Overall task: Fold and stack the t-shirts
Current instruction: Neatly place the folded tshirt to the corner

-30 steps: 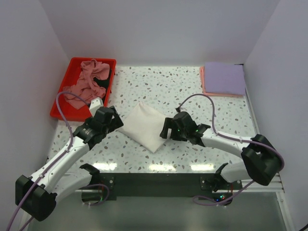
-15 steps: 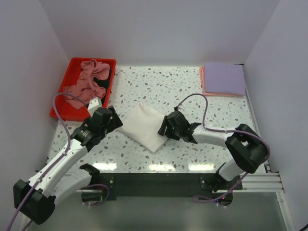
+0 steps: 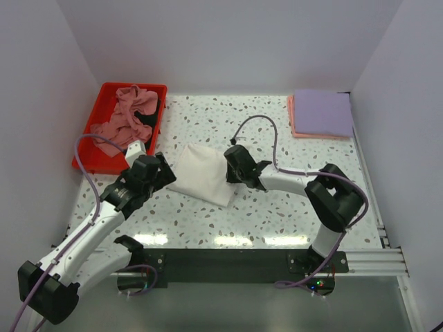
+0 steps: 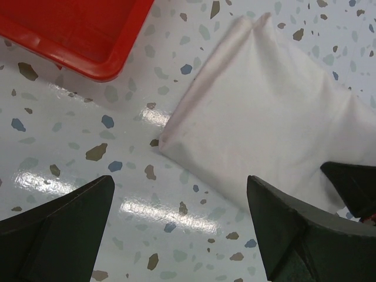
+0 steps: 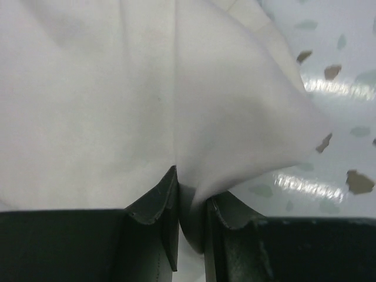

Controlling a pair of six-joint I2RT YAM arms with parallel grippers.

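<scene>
Reaching in from the right over the past second, the right gripper [image 5: 191, 197] has closed on the right edge of the white tee [image 3: 201, 181], and its fingers now pinch a raised ridge of cloth between them. The folded tee has been nudged slightly to the left and lies flat on the speckled table [image 3: 228, 124], near the middle, between the two arms. The left gripper [image 4: 179, 185] hovers over the tee's left edge with its fingers spread wide, gripping nothing, and has barely moved. Just beyond it sits the red tray [image 3: 135, 86] at the far left, where a crumpled pink tee [image 3: 128, 114] lies over a black tee [image 3: 149, 105]. At the far right corner, well apart, a folded lavender tee [image 3: 322, 112] rests on a salmon tee [image 3: 291, 114].
</scene>
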